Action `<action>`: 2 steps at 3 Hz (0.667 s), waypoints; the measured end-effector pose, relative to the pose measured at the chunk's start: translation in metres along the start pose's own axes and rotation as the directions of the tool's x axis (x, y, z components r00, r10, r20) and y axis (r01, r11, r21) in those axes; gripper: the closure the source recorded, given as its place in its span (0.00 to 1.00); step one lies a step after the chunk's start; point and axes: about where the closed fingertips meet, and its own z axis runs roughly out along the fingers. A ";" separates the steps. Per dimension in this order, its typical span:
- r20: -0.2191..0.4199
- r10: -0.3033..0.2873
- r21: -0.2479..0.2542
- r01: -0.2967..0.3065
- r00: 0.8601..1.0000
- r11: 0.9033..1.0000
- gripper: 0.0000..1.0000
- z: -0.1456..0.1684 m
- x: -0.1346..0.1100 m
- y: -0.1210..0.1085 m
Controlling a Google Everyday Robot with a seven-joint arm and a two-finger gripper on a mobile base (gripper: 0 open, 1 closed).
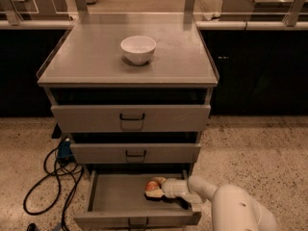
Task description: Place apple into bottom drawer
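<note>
The bottom drawer [115, 196] of the grey cabinet is pulled open, its flat front and black handle at the lower edge of the camera view. My white arm reaches in from the lower right. My gripper [156, 188] is inside the drawer at its right side, low over the drawer floor. The small red-orange apple [152, 186] sits between the fingertips, at or just above the floor.
A white bowl [138, 48] stands on the cabinet top [183, 57]. The two upper drawers [130, 118] are closed. Black cables and a blue box [62, 150] lie on the speckled floor at the left. Dark counters run behind the cabinet.
</note>
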 end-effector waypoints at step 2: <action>0.004 0.000 0.000 0.000 1.000 1.000 0.81 0.000 0.001 -0.002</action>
